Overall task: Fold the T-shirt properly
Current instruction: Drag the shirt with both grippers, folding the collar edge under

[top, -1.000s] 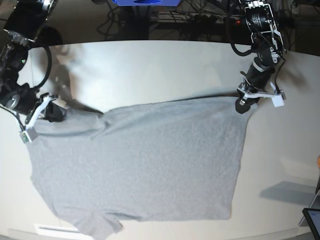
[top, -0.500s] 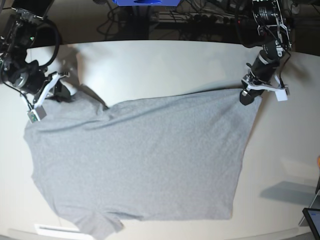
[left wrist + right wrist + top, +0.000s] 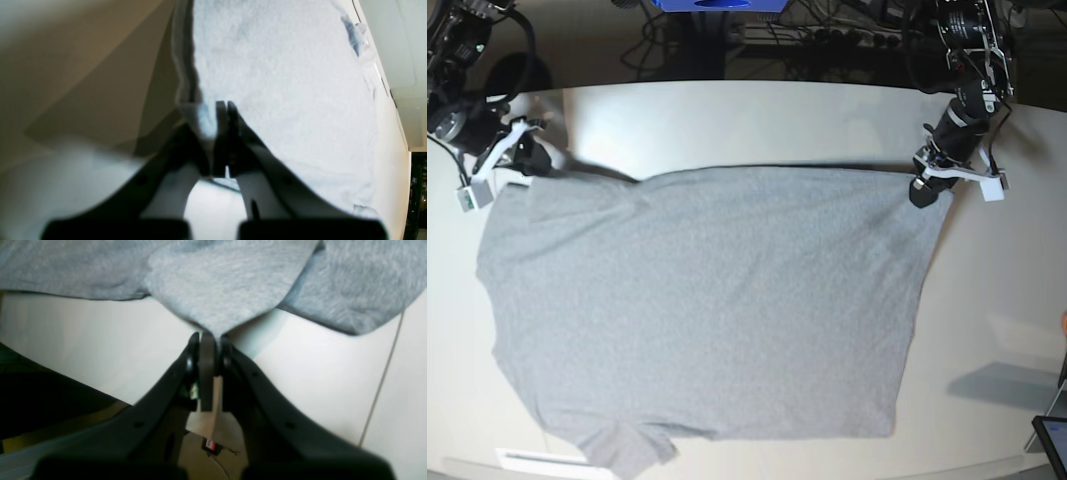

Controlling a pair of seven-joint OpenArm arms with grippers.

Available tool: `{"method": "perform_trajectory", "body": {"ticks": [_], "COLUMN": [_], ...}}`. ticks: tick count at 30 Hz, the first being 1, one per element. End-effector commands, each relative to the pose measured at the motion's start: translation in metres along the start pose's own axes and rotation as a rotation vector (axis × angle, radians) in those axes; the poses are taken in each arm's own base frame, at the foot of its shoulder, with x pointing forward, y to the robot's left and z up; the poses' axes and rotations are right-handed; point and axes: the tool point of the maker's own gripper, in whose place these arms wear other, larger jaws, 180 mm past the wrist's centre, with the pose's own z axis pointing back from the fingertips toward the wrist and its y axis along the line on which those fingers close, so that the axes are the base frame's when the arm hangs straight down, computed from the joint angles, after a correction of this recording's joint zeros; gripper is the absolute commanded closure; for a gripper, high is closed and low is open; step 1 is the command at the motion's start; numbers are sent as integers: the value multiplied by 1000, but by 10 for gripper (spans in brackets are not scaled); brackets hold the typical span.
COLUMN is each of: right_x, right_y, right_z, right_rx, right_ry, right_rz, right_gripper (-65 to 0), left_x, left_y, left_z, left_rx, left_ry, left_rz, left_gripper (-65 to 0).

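Observation:
The grey T-shirt [image 3: 707, 300] lies spread flat over most of the table [image 3: 757, 120], plain side up. My left gripper [image 3: 919, 192] is shut on its far right corner. In the left wrist view the left gripper [image 3: 223, 107] pinches a fold of the T-shirt [image 3: 283, 83], which stretches away from it. At the far left corner my right gripper [image 3: 531, 160] is shut on the cloth. The right wrist view shows the right gripper [image 3: 208, 338] clamped on a point of the T-shirt [image 3: 217, 283], lifted well above the white tabletop. The far edge runs nearly straight between the two grippers.
Cables and a blue object [image 3: 717, 5] sit beyond the table's far edge. A dark screen-like item [image 3: 1052, 438] pokes in at the front right corner. A white strip [image 3: 537, 458] lies at the front left edge beside a sleeve [image 3: 632, 450].
Both grippers moved toward the table's far edge with the shirt's corners in them. The far edge, slanted and sagging before, is now pulled straight and taut.

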Motion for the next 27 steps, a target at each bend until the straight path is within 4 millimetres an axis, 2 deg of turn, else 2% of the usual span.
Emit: {"method": "perform_trajectory", "body": {"ticks": [1,4,8,15,19,23,27], "right_x": [14,14,13,8,15,30,43], "right_y": [4,11,12,20,25,36,38], "right_z": [7,14,15,17,20,27,32], "right_rx": [2,-7,-10,34,71,156,192], "right_ry": [-49,-52,-51,-58,-86,-138,-165], "right_rz": [35,67,71,55,-20,-133,-198], "right_gripper": [0,0,0,0,0,0,0], "left_x": [11,2,-11,-10,-8,-1,4], "left_y": [-4,-6,-11,-10,-9,-26,-39], "left_z": [2,-1,-6,-5,-4,2,7], "left_rx": [-14,1,-1,0,3,-34,-61], "left_ry": [-30,-5,30,25,22,-2,-21], "left_rz": [-29,-85,-119,-114,-118,-144,-166], "left_gripper": [0,0,0,0,0,0,0]}}
